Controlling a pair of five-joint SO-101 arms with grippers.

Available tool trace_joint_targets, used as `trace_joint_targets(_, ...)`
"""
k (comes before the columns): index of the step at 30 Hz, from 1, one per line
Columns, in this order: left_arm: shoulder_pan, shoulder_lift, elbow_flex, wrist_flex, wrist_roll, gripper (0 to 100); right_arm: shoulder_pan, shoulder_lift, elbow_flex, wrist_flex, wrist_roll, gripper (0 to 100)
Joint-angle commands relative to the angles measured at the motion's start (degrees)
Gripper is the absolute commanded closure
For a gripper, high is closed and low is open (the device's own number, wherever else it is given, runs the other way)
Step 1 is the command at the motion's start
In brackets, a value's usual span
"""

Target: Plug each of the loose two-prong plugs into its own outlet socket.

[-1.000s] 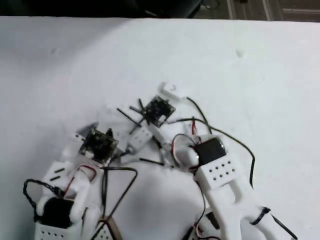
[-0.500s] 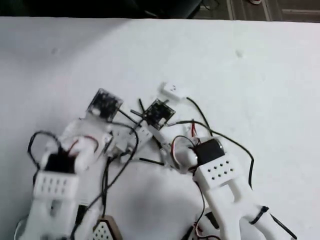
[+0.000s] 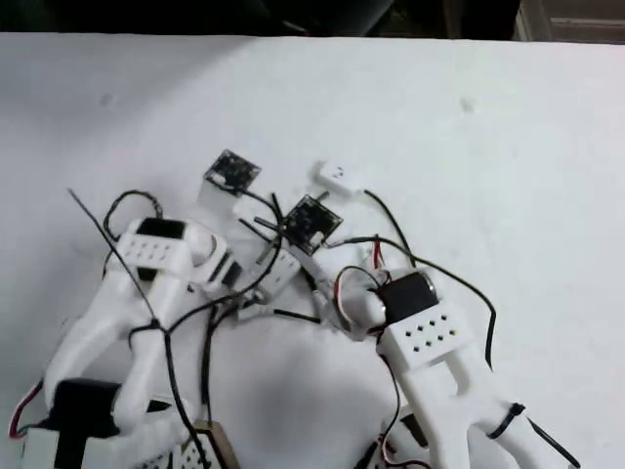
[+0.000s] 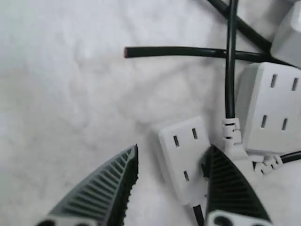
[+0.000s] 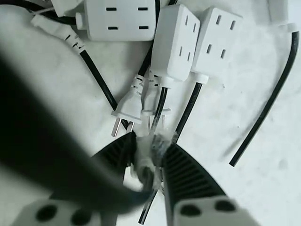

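Note:
Three white outlet blocks lie together: one [image 5: 120, 19] sideways, two [image 5: 176, 40] [image 5: 216, 40] side by side with black cords. My right gripper [image 5: 148, 143] is shut on a white two-prong plug [image 5: 146, 157] just short of them. A loose plug [image 5: 127, 109] lies beside it, prongs toward my fingers. My left gripper [image 4: 173, 153] is open, straddling one outlet block [image 4: 181, 150]. A second block [image 4: 270, 108] lies beyond it, with a plug [image 4: 233, 139] between them. In the high view both arms [image 3: 161, 249] [image 3: 420, 332] meet at the cluster [image 3: 278, 266].
A small white outlet [image 3: 337, 177] lies apart, just behind the cluster. Black cords [image 3: 449, 269] loop across the white table [image 3: 488, 127]. A cut cord end [image 4: 127, 52] lies close to the left gripper. Open table stretches behind and to both sides.
The left arm has swung from the near left corner forward and right, bringing its gripper to the outlet cluster. The right arm has not moved.

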Motion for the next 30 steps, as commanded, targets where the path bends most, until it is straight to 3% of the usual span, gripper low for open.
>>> trace_joint_targets(1, 4.62, 1.80, -1.49, 1.67, 2.37, 76, 0.40, 0.04, -0.26, -0.57, -0.44, 97.9)
trace_joint_targets(10, 2.24, 2.15, -1.49, 1.67, 3.87, 76, 0.31, 0.04, 0.35, -0.66, -0.26, 97.9)
trace_joint_targets(19, -6.11, 2.07, -2.90, 1.58, -5.89, 76, 0.31, 0.04, 0.44, -0.66, -0.35, 97.9)
trace_joint_targets(30, -0.84, 2.24, -1.14, 5.89, -8.88, 76, 0.22, 0.04, 0.44, -0.66, -0.35, 97.9)
